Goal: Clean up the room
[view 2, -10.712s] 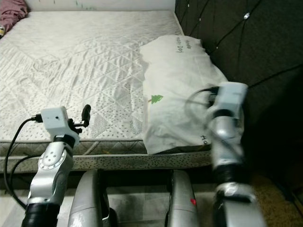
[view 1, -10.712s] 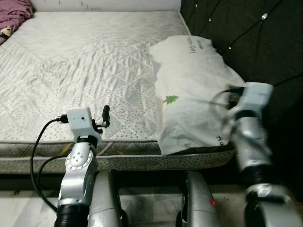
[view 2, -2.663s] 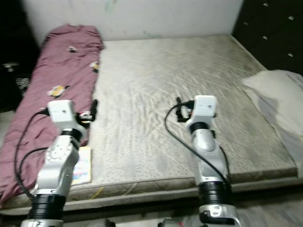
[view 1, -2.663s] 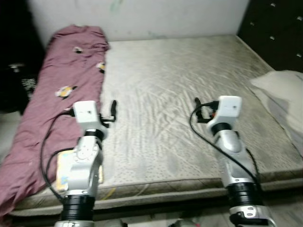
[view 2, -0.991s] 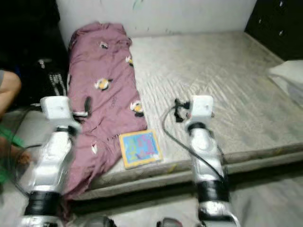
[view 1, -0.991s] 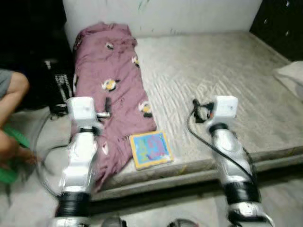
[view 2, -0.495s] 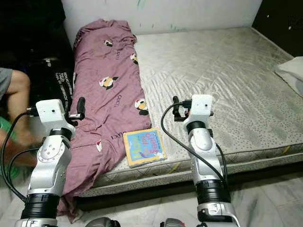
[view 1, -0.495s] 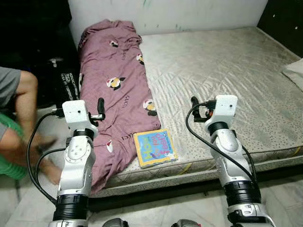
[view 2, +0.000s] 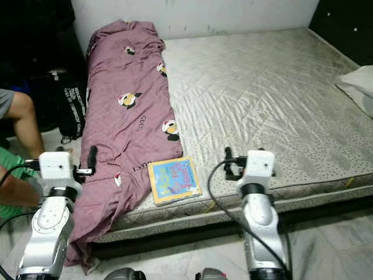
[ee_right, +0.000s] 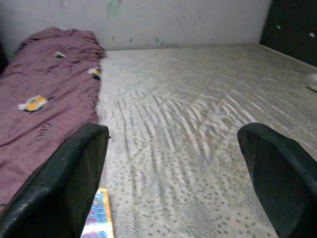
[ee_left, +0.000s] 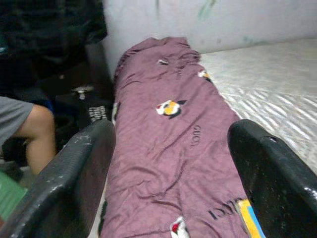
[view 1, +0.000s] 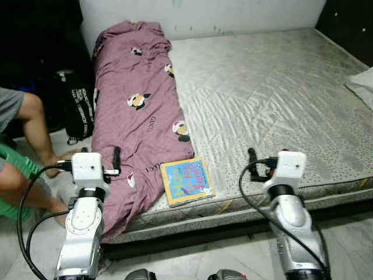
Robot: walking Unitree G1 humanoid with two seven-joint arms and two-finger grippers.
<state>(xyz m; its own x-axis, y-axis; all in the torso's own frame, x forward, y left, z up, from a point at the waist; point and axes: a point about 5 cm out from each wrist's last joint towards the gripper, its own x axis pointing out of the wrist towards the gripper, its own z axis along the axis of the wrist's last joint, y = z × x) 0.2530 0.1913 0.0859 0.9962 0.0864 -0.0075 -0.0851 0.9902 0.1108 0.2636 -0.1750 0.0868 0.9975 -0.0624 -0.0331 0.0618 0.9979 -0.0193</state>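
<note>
Two grippers are raised at the near edge of the bed. The left gripper point(ee_left: 168, 163) is at the left corner, over the hanging end of the mauve duvet point(view 1: 140, 111), with its fingers point(ee_left: 79, 173) spread wide apart and holding nothing. The right gripper point(ee_right: 173, 168) is over the near edge of the grey quilted mattress point(view 1: 274, 93), fingers point(ee_right: 69, 178) likewise wide apart and empty. The duvet lies lengthwise along the left side of the mattress, its near end drooping toward the floor. A colourful children's book point(view 1: 186, 181) lies flat at the near edge, touching the duvet's right side. A white pillow point(view 2: 358, 79) rests at the far right. A person's knee point(view 1: 29, 108) is at the left.
</note>
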